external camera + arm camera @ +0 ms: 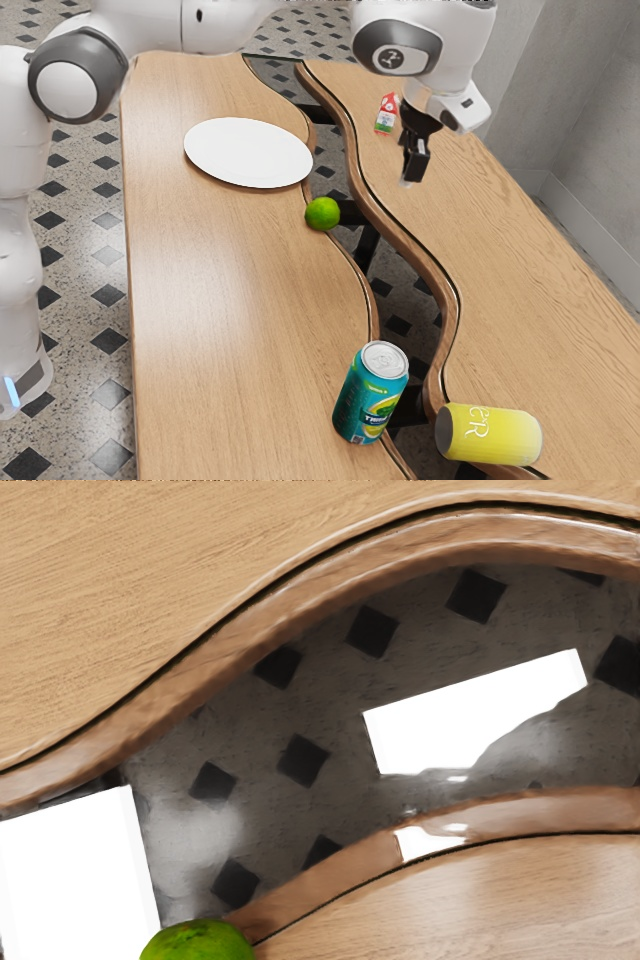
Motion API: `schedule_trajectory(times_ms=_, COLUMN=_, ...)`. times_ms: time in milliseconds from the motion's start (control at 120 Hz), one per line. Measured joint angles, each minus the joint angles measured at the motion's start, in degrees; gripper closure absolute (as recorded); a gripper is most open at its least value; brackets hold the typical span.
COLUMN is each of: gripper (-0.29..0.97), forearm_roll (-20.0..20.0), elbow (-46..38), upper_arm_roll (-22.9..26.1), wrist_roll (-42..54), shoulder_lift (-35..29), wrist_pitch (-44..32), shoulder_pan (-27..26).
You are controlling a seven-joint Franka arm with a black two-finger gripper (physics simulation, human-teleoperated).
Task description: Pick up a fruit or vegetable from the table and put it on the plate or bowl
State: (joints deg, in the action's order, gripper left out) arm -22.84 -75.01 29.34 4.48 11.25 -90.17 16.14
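The lime [322, 213] is small, round, glossy green with a paler highlight on top. It sits on my near tabletop [220, 300], right at its wavy edge, just beside the white plate [248, 152]. My claw [413, 170] hangs empty above the far tabletop; I cannot tell how wide it stands

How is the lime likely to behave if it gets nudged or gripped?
The lime is round and smooth-skinned, so it would probably roll at a light nudge. It lies right by the wavy edge of the table, beside the gap, so a push that way could drop it. It looks small and firm, so it is likely light.
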Motion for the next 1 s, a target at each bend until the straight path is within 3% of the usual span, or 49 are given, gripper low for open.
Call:
schedule_trajectory(times_ms=367, gripper=0.0, forearm_roll=2.9, elbow=-2.8, upper_arm_roll=-0.9, wrist_roll=-0.5, shoulder_lift=0.2, wrist_pitch=1.1, shoulder_pan=-1.5)
schedule_trajectory(times_ms=400, gripper=0.0, forearm_roll=4.1, elbow=-3.9, upper_arm_roll=-8.7, wrist_roll=-0.6, shoulder_lift=-0.3, wrist_pitch=1.2, shoulder_pan=-7.0)
schedule_trajectory(times_ms=442, gripper=0.0, forearm_roll=6.8, elbow=-8.5, upper_arm_roll=-24.7, wrist_roll=-0.7, shoulder_lift=-3.0, wrist_pitch=1.0, shoulder_pan=-18.6)
schedule_trajectory(times_ms=483, gripper=0.0, forearm_roll=9.0, elbow=-15.8, upper_arm_roll=-34.1, wrist_roll=-0.8, shoulder_lift=-7.3, wrist_pitch=-0.2, shoulder_pan=-24.6)
schedule_trajectory(times_ms=533, gripper=0.0, forearm_roll=11.0, elbow=-23.1, upper_arm_roll=-40.0, wrist_roll=-1.0, shoulder_lift=-11.7, wrist_pitch=-2.0, shoulder_pan=-27.2)
schedule_trajectory(times_ms=608, gripper=0.0, forearm_roll=13.2, elbow=-30.2, upper_arm_roll=-43.0, wrist_roll=-1.3, shoulder_lift=-16.8, wrist_pitch=-4.6, shoulder_pan=-25.1)
schedule_trajectory(times_ms=683, gripper=0.0, forearm_roll=14.1, elbow=-33.4, upper_arm_roll=-43.8, wrist_roll=-1.4, shoulder_lift=-19.9, wrist_pitch=-6.8, shoulder_pan=-22.1)
schedule_trajectory(times_ms=750, gripper=0.0, forearm_roll=14.5, elbow=-33.7, upper_arm_roll=-42.7, wrist_roll=-0.9, shoulder_lift=-18.5, wrist_pitch=-9.2, shoulder_pan=-18.3)
schedule_trajectory(times_ms=883, gripper=0.0, forearm_roll=15.5, elbow=-28.7, upper_arm_roll=-27.1, wrist_roll=0.6, shoulder_lift=-11.3, wrist_pitch=-12.2, shoulder_pan=0.6)
schedule_trajectory(times_ms=1000, gripper=0.0, forearm_roll=16.8, elbow=-27.5, upper_arm_roll=-22.0, wrist_roll=1.7, shoulder_lift=-8.8, wrist_pitch=-13.6, shoulder_pan=6.2)
